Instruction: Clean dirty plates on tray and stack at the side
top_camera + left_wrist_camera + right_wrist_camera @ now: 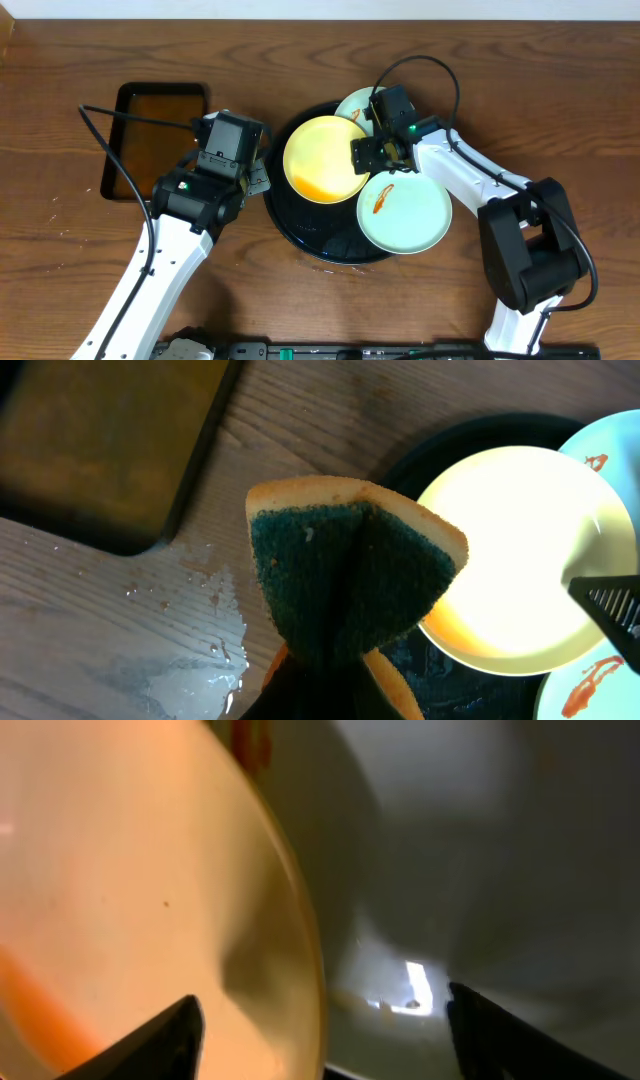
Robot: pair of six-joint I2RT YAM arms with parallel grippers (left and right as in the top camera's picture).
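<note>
The right hand (325, 1020) is hovering with its two fingers (165, 1040) well apart. The right-side rim of the pale yellow plate (325, 158) is passing between them, and neither finger is pressing on it yet. That plate is lying on the round black tray (300, 228), with an orange-brown smear showing along its lower edge. One mint-green plate (358, 103) is sitting just behind it. A second mint-green plate (405, 212), carrying a sauce streak, is leaning out over the tray's right rim. The left hand (250, 176) is clamping a folded sponge (350, 575) just left of the tray. It is waiting above the desk (80, 60) near a small puddle (190, 665) and a rectangular tray (155, 140).

The trouble is likely lying in the crowding. The yellow rim is meeting the streaked plate right where the fingers are reaching, and I cannot tell which is lying on top. A closing finger could be catching both rims or shoving the overhanging plate off the tray. A pinch on one glossy edge is also risking a slip or tilt once the sponge is pressing down.
</note>
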